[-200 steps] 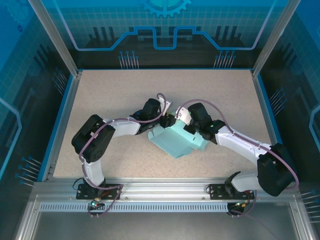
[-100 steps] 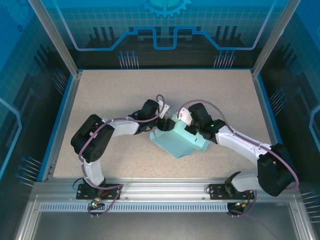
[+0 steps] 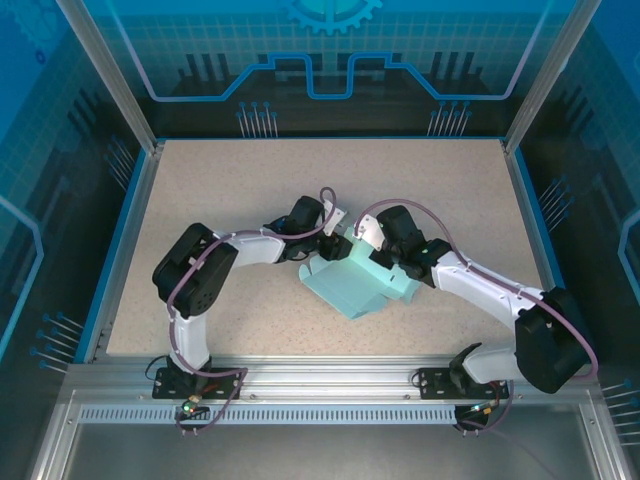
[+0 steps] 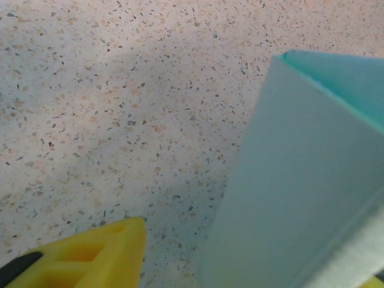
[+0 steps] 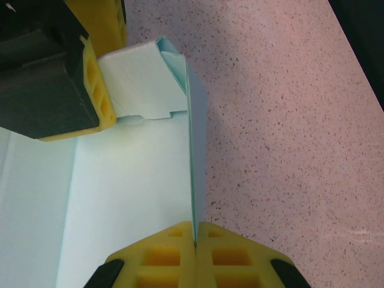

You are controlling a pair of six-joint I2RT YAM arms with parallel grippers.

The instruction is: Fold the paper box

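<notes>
The paper box (image 3: 352,284), pale cyan card partly folded, lies at mid-table between both arms. My right gripper (image 5: 195,240) is shut on the top edge of an upright side wall (image 5: 197,150); it sits at the box's right end (image 3: 373,258). My left gripper (image 3: 335,242) is at the box's far left corner, open. Its yellow left finger (image 4: 90,258) stands clear of a raised cyan panel (image 4: 300,180) that sits between the jaws. In the right wrist view that finger (image 5: 96,84) rests beside a small end flap (image 5: 141,84).
Speckled beige tabletop (image 3: 250,190) lies open on all sides of the box. A blue rim (image 3: 125,240) and aluminium frame posts border the table. Both arms reach in from the near rail (image 3: 320,375).
My left arm's elbow has swung right and its gripper pulled back slightly, then returned to the box's corner. The box and right gripper have stayed put.
</notes>
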